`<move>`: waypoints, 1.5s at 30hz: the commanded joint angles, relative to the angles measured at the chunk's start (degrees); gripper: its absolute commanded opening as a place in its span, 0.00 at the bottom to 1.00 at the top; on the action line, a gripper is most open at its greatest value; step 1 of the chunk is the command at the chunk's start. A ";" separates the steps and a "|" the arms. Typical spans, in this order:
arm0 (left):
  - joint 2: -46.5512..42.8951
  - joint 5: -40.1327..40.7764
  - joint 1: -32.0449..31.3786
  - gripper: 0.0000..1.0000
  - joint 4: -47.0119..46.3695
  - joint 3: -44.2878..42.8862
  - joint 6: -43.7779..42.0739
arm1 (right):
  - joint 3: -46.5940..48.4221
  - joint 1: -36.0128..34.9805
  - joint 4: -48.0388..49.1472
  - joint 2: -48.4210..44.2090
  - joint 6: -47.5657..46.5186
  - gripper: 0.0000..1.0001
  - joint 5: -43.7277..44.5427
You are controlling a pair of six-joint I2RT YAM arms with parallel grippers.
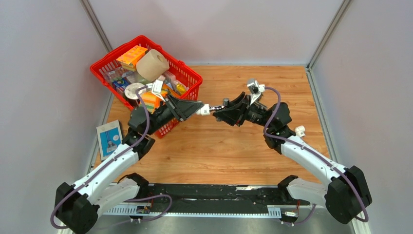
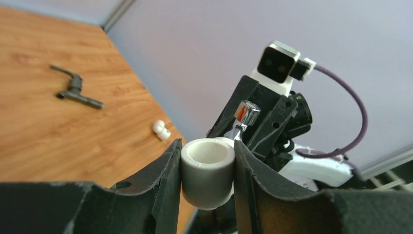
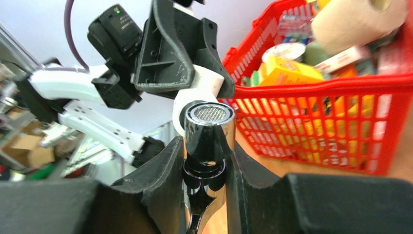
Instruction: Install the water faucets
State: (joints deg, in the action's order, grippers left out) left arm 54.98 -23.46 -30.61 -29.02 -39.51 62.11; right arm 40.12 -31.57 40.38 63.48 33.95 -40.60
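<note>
Above the middle of the table my two grippers meet tip to tip. My left gripper (image 1: pixel 198 108) (image 2: pixel 208 146) is shut on a short white pipe fitting (image 2: pixel 208 171) (image 3: pixel 203 87), its open bore facing the wrist camera. My right gripper (image 1: pixel 220 113) (image 3: pixel 207 146) is shut on the shiny silver water faucet (image 3: pixel 209 124) (image 2: pixel 246 114), whose meshed spout end points at the wrist camera. Fitting and faucet sit end to end; I cannot tell whether they touch. The dark grey water faucet (image 2: pixel 76 91) lies on the wood, apart from both grippers.
A red basket (image 1: pixel 192 74) (image 3: pixel 370 92) full of boxes, a paper roll and tape stands at the back left, just behind my left arm. A second white fitting (image 2: pixel 160 129) (image 1: pixel 299 130) lies near the right arm. A blue-and-white card (image 1: pixel 109 137) lies at the left edge.
</note>
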 commanded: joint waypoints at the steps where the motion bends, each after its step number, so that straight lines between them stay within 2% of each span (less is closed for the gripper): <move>1: -5.58 2.46 -1.29 0.00 -8.95 2.85 -22.23 | 1.10 0.28 4.10 2.16 16.29 0.00 0.44; 4: -7.78 1.85 -4.62 0.00 -7.82 3.91 -35.01 | 1.98 0.55 2.51 4.71 24.56 0.00 -1.23; 5: -8.48 0.45 -5.50 0.00 -7.38 4.08 -42.08 | 2.33 0.55 1.99 5.33 26.67 0.00 -2.02; 8: -9.80 1.57 -10.06 0.00 2.60 2.51 -56.88 | 4.35 0.55 -3.01 7.09 28.80 0.00 -3.69; 10: -11.12 4.12 -12.96 0.00 10.25 -0.12 -70.83 | 5.49 0.55 -7.22 7.62 28.54 0.00 -4.40; 12: -12.17 5.18 -14.82 0.00 14.92 -0.74 -79.72 | 6.02 0.81 -8.30 8.06 28.88 0.00 -5.27; 17: -14.02 1.15 -15.79 0.00 22.85 -0.66 -91.44 | 5.94 1.51 -6.37 9.11 32.31 0.00 -7.21; 21: -16.48 1.92 -16.24 0.01 27.42 1.80 -99.19 | 6.81 1.86 -6.19 9.38 30.83 0.00 -7.92; 22: -17.18 2.71 -16.24 0.12 28.04 2.24 -99.37 | 7.25 1.87 -7.06 9.20 28.99 0.00 -7.92; 23: -17.54 2.81 -16.24 0.19 28.31 2.33 -97.28 | 7.78 2.04 -8.38 9.03 27.06 0.00 -7.66; 24: -18.24 3.77 -16.24 0.33 27.79 2.33 -95.35 | 8.39 2.13 -9.69 8.77 24.43 0.00 -7.57; 26: -19.46 4.13 -16.24 0.48 25.59 2.24 -89.28 | 9.62 2.22 -11.72 8.24 18.72 0.00 -7.56; 29: -20.53 8.59 -16.24 0.63 22.69 0.49 -76.75 | 11.20 2.22 -15.50 7.19 9.32 0.00 -6.34; 32: -19.74 14.47 -16.24 0.76 24.00 -3.02 -66.27 | 11.30 2.30 -17.09 5.52 0.70 0.00 -3.27; 37: -15.35 24.76 -15.97 0.84 31.19 -10.49 -46.77 | 10.08 2.22 -14.38 3.14 -9.41 0.00 -2.73; 40: -11.92 25.84 -12.65 0.85 38.04 -14.62 -37.61 | 7.00 2.22 -9.55 0.86 -13.46 0.00 -2.73; 43: -8.06 18.74 -6.14 0.87 40.09 -17.27 -24.80 | 5.06 2.22 -6.11 -0.90 -15.76 0.00 -3.08; 45: -6.91 8.48 -2.80 0.87 35.19 -15.44 -20.55 | 4.44 2.22 -4.79 -1.69 -16.81 0.00 -3.87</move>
State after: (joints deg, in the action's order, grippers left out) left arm 45.56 -4.45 -38.72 5.82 -55.20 25.04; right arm 45.28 -29.32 26.59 64.66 23.42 -44.01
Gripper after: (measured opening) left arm 0.864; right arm 0.335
